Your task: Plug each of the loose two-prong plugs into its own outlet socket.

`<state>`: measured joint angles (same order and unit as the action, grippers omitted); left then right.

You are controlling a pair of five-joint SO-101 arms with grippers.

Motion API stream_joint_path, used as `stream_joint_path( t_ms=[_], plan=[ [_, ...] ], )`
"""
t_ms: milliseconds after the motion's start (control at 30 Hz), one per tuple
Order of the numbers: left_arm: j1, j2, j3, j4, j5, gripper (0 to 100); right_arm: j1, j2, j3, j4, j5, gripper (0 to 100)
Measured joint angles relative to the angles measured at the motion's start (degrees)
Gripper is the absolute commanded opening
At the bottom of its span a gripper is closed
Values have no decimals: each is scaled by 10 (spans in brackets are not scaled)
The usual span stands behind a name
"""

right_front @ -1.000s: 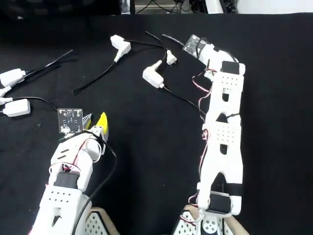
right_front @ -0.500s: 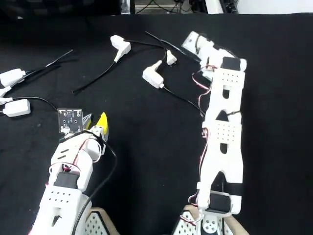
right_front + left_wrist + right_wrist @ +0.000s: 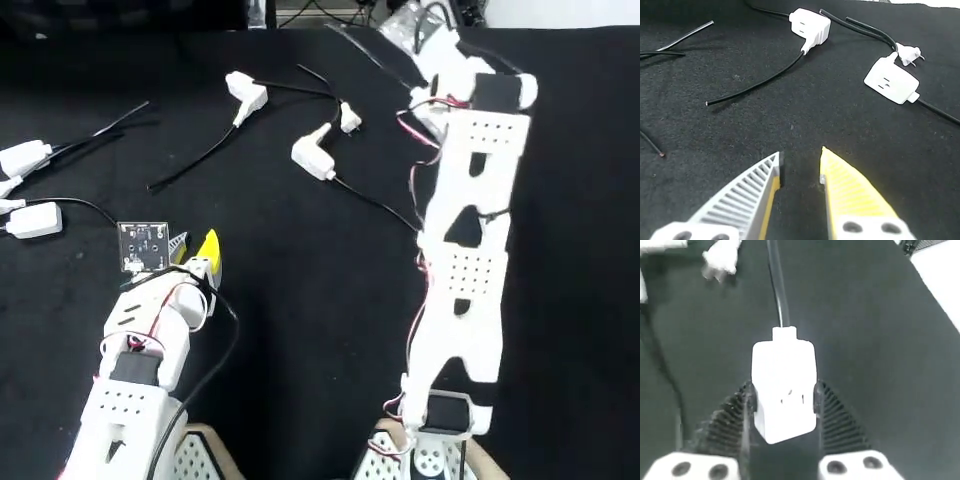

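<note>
Right gripper point(image 3: 782, 388) is clamping a white outlet socket point(image 3: 784, 367) at the worktop's point(image 3: 300, 300) far edge.
Left gripper point(image 3: 800, 153) is hovering low, fingers apart; ahead, a far socket point(image 3: 810, 25) and a near socket point(image 3: 890, 82) are lying apart, a two-prong plug point(image 3: 907, 52) just beside the near one.

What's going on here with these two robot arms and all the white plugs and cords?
The right gripper is shut on a white outlet socket, out at the table's far side. The left gripper rests open near the front, holding nothing. A small two-prong plug lies loose beside two other sockets, not yet plugged in.
</note>
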<state>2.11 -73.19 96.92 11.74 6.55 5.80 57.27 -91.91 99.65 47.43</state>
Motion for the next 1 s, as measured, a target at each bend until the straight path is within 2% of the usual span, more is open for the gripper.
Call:
stream_joint_path(
  t_ms=[233, 433, 667, 1000],
  plan=[
    [0, 0, 0, 0, 0, 145, -38, -98, 160, 2, -22, 12],
    [0, 0, 0, 0, 0, 145, -106, -180, 341, 2, -84, 12],
    [0, 0, 0, 0, 0, 145, -200, -270, 472, 2, -163, 12],
    [0, 0, 0, 0, 0, 145, -267, -357, 673, 2, -224, 12]
  ],
)
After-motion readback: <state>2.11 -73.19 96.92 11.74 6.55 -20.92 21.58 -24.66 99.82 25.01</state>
